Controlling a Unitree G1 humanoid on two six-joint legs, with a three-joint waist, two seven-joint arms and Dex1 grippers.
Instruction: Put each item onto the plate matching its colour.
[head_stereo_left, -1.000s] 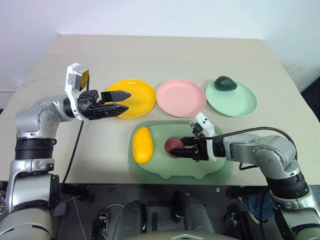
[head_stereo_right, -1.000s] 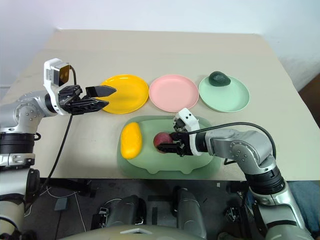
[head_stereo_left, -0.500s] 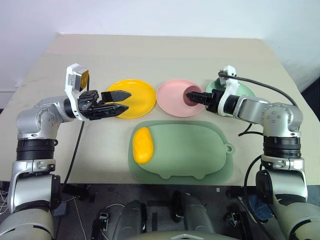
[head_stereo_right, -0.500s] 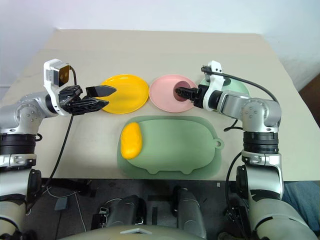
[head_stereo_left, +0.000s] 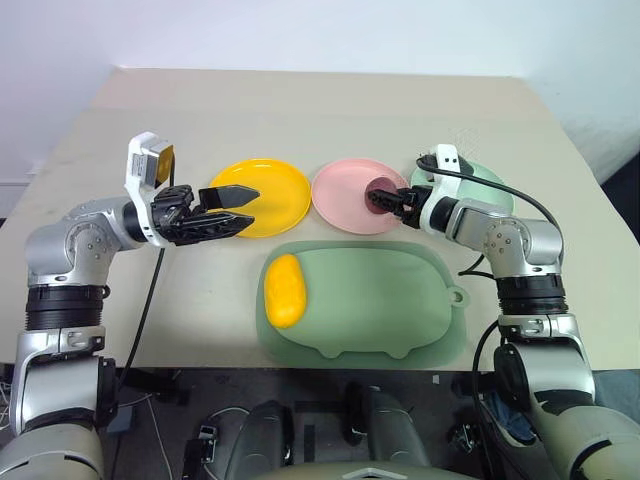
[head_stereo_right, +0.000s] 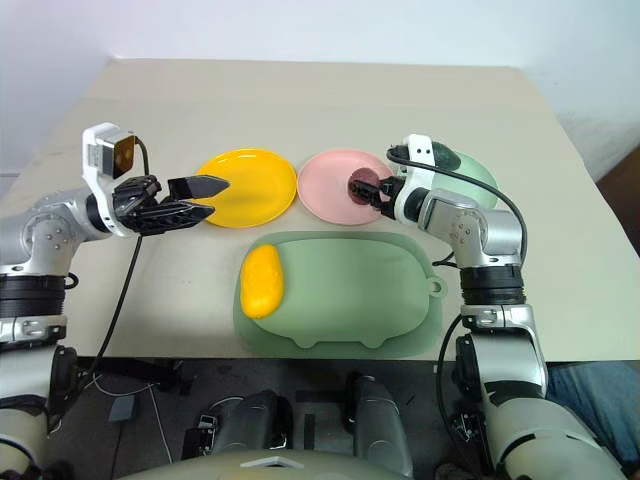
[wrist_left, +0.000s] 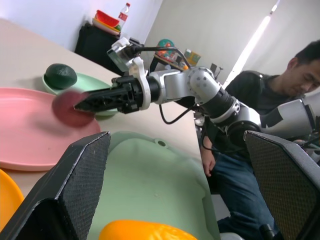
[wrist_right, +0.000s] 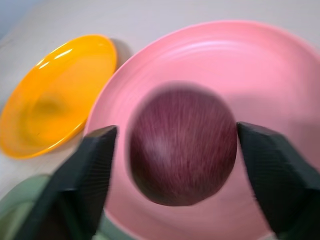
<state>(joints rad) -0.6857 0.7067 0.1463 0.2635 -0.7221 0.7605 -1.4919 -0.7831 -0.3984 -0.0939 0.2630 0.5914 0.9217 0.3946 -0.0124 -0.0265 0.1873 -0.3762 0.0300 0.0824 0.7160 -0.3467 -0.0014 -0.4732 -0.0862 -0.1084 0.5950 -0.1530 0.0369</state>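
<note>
Three plates in a row on the beige bench (head_stereo_left: 330, 110), sage green tray (head_stereo_left: 400, 310) in front of them, nearer the robot. Tray holding one item: yellow mango (head_stereo_left: 285, 289), lying at its left end, rest of tray surface bare.

Yellow plate (head_stereo_left: 280, 195) at left of row, nothing in it. Pink plate (head_stereo_left: 345, 195) in middle, holding maroon-red fruit (head_stereo_left: 381, 196) over its right part, blurred in the wrist views; cannot tell if resting on the plate or just above it. Mint green plate (head_stereo_right: 470, 172) at right, partly behind the right arm; dark green avocado (wrist_left: 60, 76) sitting on it.

Right end effector (wrist_right: 175, 150) over right edge of pink plate, pointing left toward the fruit, fingers (wrist_right: 90, 165) spread wide on either side of the fruit with a gap each side, not gripping it. Left end effector (head_stereo_left: 240, 205) level above the bench at left edge of yellow plate, pointing right, jaws apart, holding nothing.

Seated person (wrist_left: 260, 100) in dark top beyond the bench's right side, seen from the left wrist view.
</note>
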